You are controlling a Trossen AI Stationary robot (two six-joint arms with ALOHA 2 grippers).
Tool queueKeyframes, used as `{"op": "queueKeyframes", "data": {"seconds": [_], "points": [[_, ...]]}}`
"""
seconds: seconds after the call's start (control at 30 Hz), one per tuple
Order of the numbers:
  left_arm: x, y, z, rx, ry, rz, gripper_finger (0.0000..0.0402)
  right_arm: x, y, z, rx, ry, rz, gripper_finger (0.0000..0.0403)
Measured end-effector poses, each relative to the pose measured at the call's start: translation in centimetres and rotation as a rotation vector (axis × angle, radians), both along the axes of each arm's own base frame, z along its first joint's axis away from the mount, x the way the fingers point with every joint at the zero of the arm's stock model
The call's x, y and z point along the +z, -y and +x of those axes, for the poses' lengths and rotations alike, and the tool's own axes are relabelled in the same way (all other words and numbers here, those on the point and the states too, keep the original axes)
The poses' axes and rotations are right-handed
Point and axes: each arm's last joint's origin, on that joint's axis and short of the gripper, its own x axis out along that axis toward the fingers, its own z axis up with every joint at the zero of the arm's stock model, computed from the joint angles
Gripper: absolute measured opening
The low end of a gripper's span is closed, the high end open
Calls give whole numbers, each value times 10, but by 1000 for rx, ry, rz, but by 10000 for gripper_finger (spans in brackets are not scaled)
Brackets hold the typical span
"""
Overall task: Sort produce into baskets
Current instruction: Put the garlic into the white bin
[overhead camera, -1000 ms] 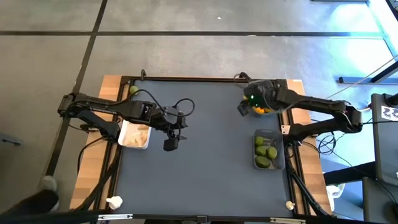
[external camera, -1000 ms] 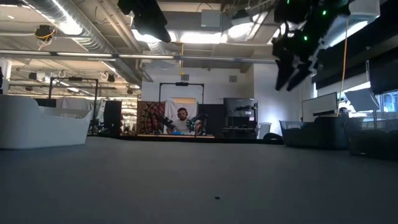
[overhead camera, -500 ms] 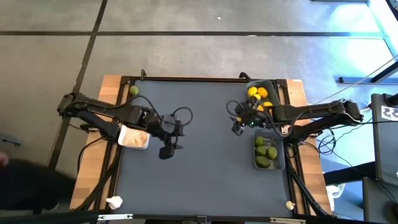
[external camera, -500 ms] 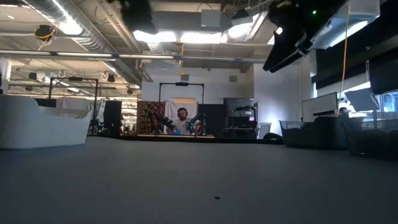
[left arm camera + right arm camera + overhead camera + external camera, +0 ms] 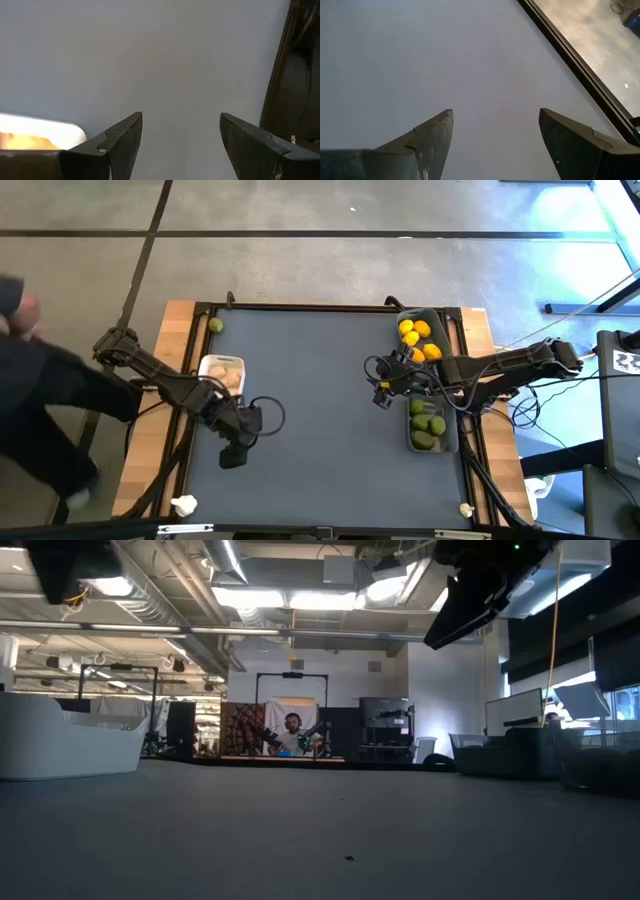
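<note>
The white basket (image 5: 221,372) with off-white garlic bulbs stands at the table's left edge. The dark grey basket (image 5: 419,330) with yellow lemons stands at the far right. The blue-grey basket (image 5: 430,425) with green limes stands below it at the right edge. A single lime (image 5: 215,325) lies on the mat at the far left corner. My left gripper (image 5: 233,457) is open and empty, near of the white basket. My right gripper (image 5: 380,394) is open and empty over the bare mat, left of the two right baskets.
A white crumpled thing (image 5: 184,504) lies at the mat's edge at the near left, another small one (image 5: 466,508) at the near right. A person in dark clothes (image 5: 40,410) stands beside the table's left side. The grey mat (image 5: 320,430) is bare in the middle.
My left gripper has drawn back toward the table's near left, from right of the white basket to near of it. My right gripper has come away from over the lemon basket, toward the near edge and the table's middle. A person has stepped in at the left.
</note>
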Motion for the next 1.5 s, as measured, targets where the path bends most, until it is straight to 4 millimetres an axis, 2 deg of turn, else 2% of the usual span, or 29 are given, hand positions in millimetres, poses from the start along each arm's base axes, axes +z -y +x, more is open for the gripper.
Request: {"op": "queueKeyframes", "data": {"seconds": [0.23,0.4,0.63,0.97,1.5], "points": [[-3,26,-16,-26,-61,-29,260,1,0,2,2,27,6,292],[-11,44,-28,-54,-168,-37,260,3,-1,4,0,46,12,292],[-20,73,-50,-158,-281,-59,260,4,-1,5,-14,82,29,292],[-22,98,-81,-218,-310,-40,260,8,-1,9,-13,137,37,292],[-72,149,-82,-258,-540,-121,260,10,0,9,-6,136,-22,292]]}}
